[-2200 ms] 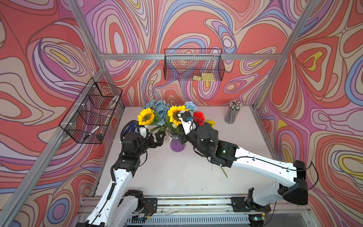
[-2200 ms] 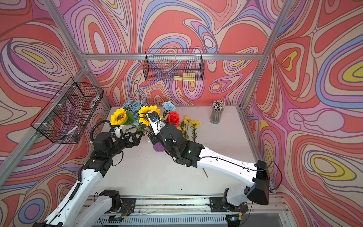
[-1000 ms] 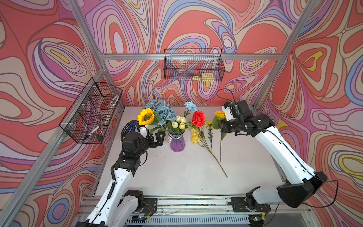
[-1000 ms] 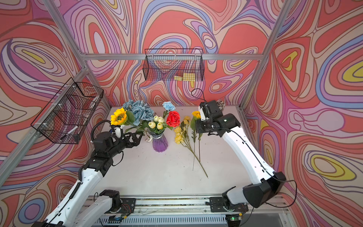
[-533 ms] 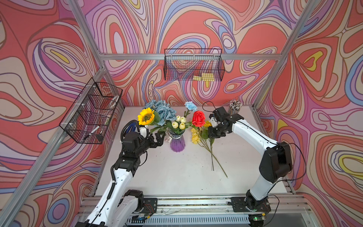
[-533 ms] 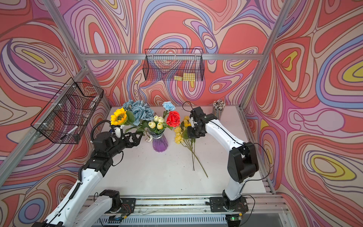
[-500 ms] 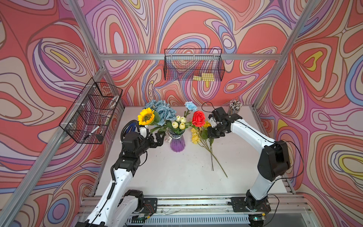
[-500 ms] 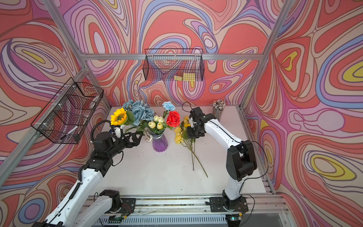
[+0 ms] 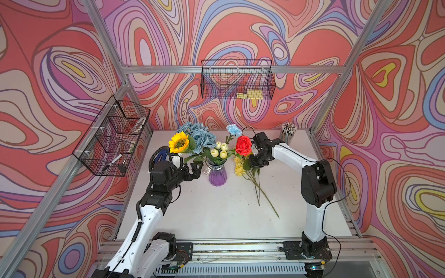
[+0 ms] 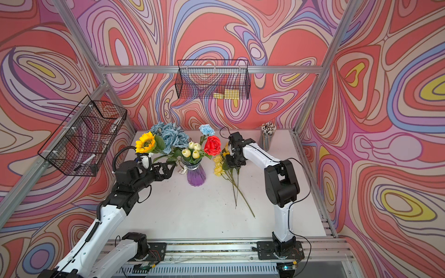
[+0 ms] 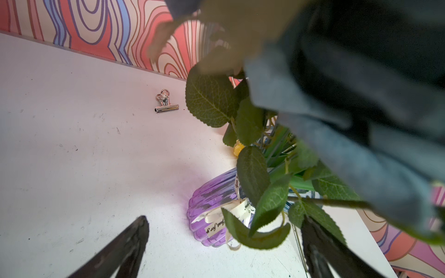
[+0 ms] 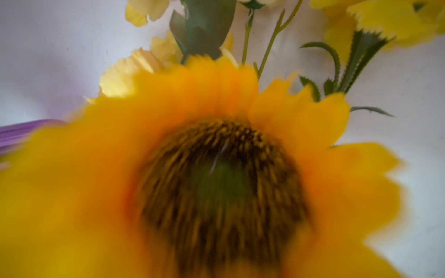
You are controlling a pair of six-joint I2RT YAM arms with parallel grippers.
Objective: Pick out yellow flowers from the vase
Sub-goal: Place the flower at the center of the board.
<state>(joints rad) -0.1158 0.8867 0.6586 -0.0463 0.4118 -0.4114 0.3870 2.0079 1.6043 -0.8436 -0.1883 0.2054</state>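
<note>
Fingers (image 11: 125,248) of left gripper (image 9: 196,171) spread wide, empty, 9 o'clock of vase (image 9: 217,177); likely waiting for sunflower (image 9: 179,142) still in it. Right gripper (image 9: 254,163): grip unreadable, low over yellow flowers (image 9: 238,166) lying on desk (image 9: 216,216) at 3 o'clock of vase; second sunflower (image 12: 216,180) beneath it, probably being set down.

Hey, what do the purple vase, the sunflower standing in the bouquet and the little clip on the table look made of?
The vase: ribbed, see-through purple with glossy highlights, likely glass, though clear plastic is possible. The sunflower: matte petals with a cloth-like look, probably fabric, not real. The clip: mirror-bright silver, most likely polished metal.
</note>
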